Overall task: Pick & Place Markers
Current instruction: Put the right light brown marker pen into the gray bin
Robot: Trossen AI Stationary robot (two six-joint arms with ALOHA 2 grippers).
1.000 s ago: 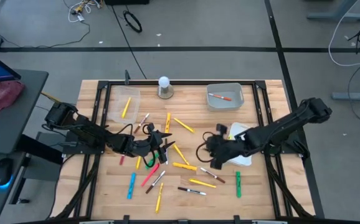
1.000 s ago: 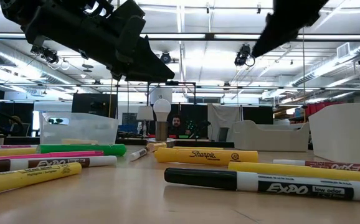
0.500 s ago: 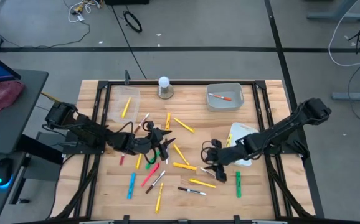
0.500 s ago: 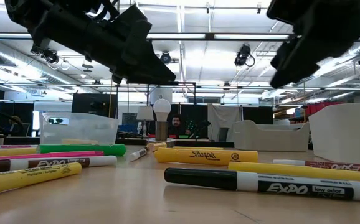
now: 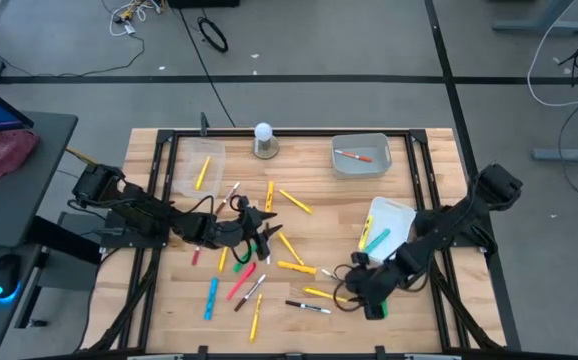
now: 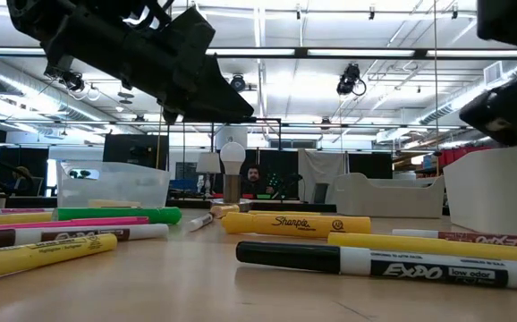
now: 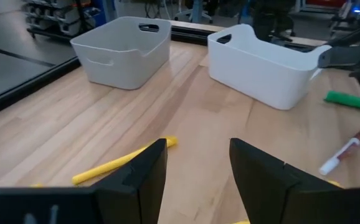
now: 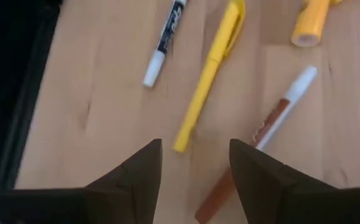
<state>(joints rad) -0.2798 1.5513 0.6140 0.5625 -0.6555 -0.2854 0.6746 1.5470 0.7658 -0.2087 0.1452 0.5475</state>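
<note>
Several markers lie scattered on the wooden table: yellow, green, pink, blue and dark ones. My right gripper is open and hovers near the table's near edge. In its wrist view a yellow marker and a brown-and-white marker lie flat just ahead of its fingers, with a black-and-white marker beyond. My left gripper is open above the marker cluster at the table's middle left, with a yellow marker lying ahead of it. Neither gripper touches anything.
A white bin holds a green and yellow marker; a grey bin holds a red-and-white one; a clear bin holds a yellow one. A white knob on a grey base stands at the far edge. A person sits beyond the table.
My right arm has swung toward the table's near edge, from beside the white bin to a spot over the markers by the near edge, and the white bin now shows uncovered. The left arm has kept still.
</note>
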